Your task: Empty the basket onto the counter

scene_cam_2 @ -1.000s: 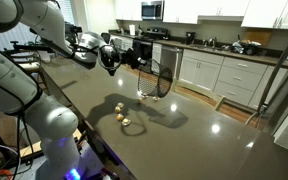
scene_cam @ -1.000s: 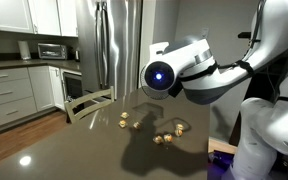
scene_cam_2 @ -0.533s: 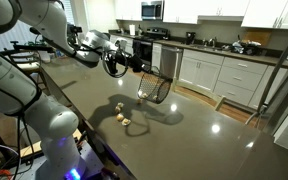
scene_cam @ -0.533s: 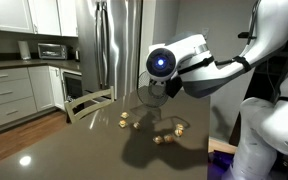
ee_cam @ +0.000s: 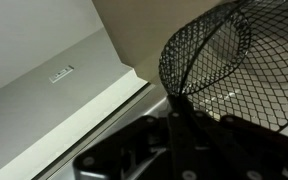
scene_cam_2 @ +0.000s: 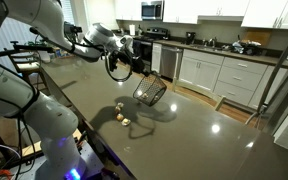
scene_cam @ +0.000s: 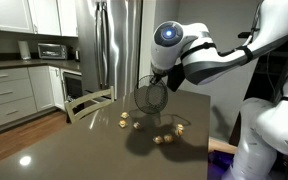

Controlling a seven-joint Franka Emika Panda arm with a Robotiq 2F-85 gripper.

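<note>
My gripper (scene_cam_2: 136, 71) is shut on the rim of the black wire-mesh basket (scene_cam_2: 150, 91) and holds it tipped on its side above the dark glossy counter (scene_cam_2: 204, 140). The basket also shows in an exterior view (scene_cam: 150, 98) and in the wrist view (ee_cam: 216, 60), where the mesh looks empty. Several small tan pieces (scene_cam: 166, 137) lie on the counter below the basket; they show in the other exterior view too (scene_cam_2: 125, 118). In the wrist view the dark fingers (ee_cam: 179, 125) clamp the rim.
A steel fridge (scene_cam: 119, 45) and white cabinets (scene_cam: 19, 95) stand beyond the counter's far edge. A range and white cabinets (scene_cam_2: 219, 75) line the wall. The robot's white base (scene_cam: 269, 130) stands at the counter's side.
The arm has come down and lowered the tipped basket toward the counter. The small pieces on the counter have stayed in place.
</note>
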